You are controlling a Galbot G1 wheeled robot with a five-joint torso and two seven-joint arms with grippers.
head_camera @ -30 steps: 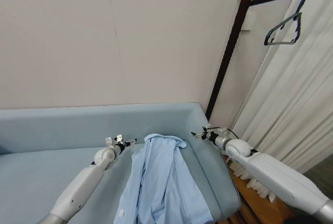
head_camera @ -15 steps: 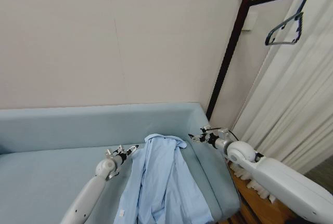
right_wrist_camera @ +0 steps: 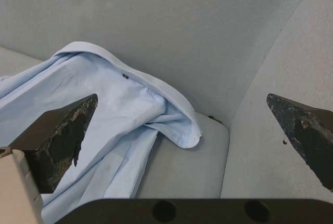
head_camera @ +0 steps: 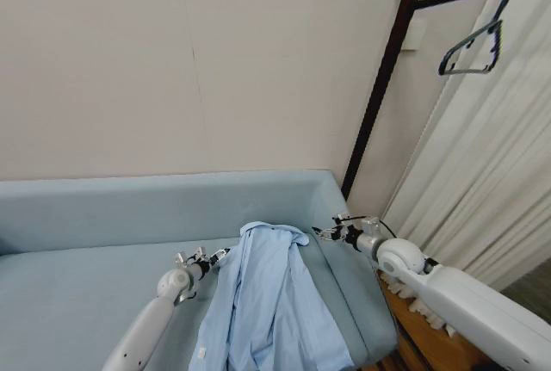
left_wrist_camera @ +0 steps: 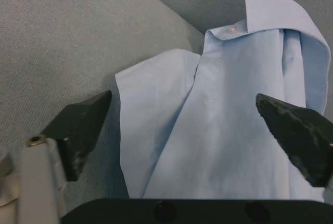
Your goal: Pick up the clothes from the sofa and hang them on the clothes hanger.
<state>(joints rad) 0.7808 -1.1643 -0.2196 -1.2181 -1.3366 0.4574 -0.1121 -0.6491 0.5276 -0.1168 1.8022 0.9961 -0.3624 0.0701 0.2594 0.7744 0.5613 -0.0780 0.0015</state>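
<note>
A light-blue shirt [head_camera: 269, 298] lies crumpled on the seat of the pale blue sofa [head_camera: 86, 216], collar toward the backrest. My left gripper [head_camera: 209, 258] hovers open just beside the shirt's left shoulder; the left wrist view shows the shirt [left_wrist_camera: 223, 109] between the spread fingers [left_wrist_camera: 78, 125]. My right gripper [head_camera: 331, 232] is open near the collar, over the sofa's armrest side. In the right wrist view the collar [right_wrist_camera: 130, 86] lies ahead of the open gripper [right_wrist_camera: 182, 130]. A dark hanger [head_camera: 470, 49] hangs from the clothes rack [head_camera: 379, 95] at the upper right.
The sofa backrest rises right behind the shirt and its armrest [head_camera: 349, 276] borders the shirt on the right. White curtains [head_camera: 482, 173] hang beyond the rack. A bare wall [head_camera: 172, 61] stands behind the sofa. Open seat lies to the left of the shirt.
My left gripper has dropped lower and closer to the shirt's left shoulder. My right gripper has moved across toward the collar. The shirt has not moved.
</note>
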